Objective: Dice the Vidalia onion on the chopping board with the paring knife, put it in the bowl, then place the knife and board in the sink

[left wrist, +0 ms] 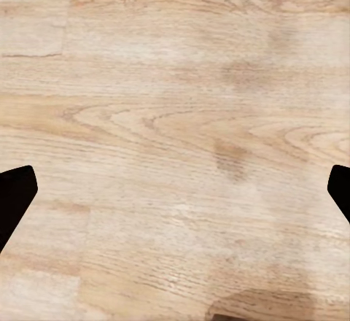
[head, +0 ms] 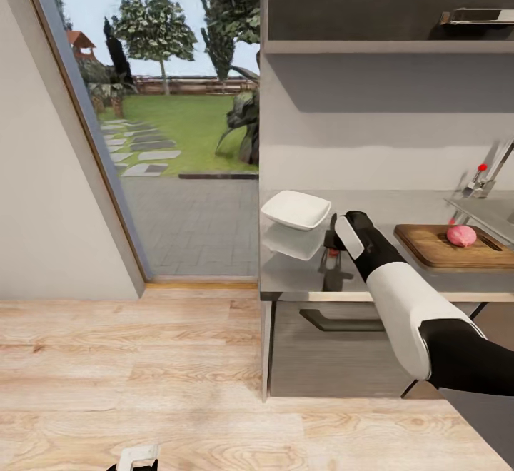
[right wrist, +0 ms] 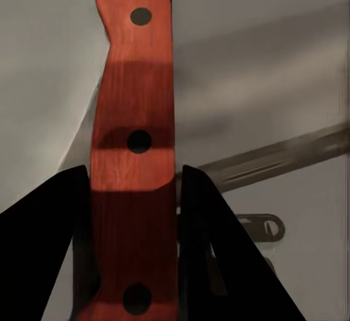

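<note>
Your left tool (left wrist: 175,211) hangs low over the wooden floor (left wrist: 175,117), jaws apart and holding nothing, so no trouble comes from that side.

The bowl (head: 296,209) sits near the tabletop's (head: 300,271) left end, just left of your right tool (right wrist: 135,248). Swing that arm leftward as you lift and you may knock the bowl off the edge.

The right tool is where the risk lies. Its 2 fingers (right wrist: 44,255) sit on either side of the knife's (right wrist: 131,160) red handle, looking clamped on it near the butt, with the dark blade pointing away. A grip this far back could let the knife pivot or slip when you raise it, and the tip may drag on the tabletop.

Further right, well apart from the knife, the onion (head: 461,235) rests whole on the board (head: 442,248), beside the sink (head: 492,210). Being round, it may roll off when the blade first presses.
</note>
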### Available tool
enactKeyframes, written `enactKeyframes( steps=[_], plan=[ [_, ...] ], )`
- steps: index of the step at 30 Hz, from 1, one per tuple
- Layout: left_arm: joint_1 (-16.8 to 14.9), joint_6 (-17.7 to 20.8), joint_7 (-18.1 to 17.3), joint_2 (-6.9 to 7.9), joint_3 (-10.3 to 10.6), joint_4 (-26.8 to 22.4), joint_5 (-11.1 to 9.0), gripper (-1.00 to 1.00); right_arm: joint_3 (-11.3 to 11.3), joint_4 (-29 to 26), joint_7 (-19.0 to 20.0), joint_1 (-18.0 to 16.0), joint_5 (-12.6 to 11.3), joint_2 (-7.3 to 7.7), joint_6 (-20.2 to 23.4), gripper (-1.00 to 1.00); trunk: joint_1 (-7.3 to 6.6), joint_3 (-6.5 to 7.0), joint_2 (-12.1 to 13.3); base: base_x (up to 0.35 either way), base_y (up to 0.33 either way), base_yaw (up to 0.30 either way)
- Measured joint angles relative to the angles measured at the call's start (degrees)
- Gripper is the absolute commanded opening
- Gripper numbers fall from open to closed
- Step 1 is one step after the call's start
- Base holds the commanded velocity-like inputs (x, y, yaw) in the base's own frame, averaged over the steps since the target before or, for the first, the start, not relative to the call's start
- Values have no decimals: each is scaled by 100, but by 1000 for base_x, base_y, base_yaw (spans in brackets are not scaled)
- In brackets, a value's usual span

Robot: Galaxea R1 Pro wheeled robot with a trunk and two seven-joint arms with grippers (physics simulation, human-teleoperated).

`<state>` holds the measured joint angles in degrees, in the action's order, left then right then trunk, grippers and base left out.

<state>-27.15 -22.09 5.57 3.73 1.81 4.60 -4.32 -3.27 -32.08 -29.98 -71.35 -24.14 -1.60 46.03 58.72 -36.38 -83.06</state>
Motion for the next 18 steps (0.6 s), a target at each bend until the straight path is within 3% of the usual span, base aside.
enactKeyframes(
  steps=[18],
  plan=[
    [0, -1, 0, 2, -1, -1, 1, 100, 20, -132, -119, 2, 31, 62, 93, -100, 1, -1, 1, 0, 0, 0]
  ],
)
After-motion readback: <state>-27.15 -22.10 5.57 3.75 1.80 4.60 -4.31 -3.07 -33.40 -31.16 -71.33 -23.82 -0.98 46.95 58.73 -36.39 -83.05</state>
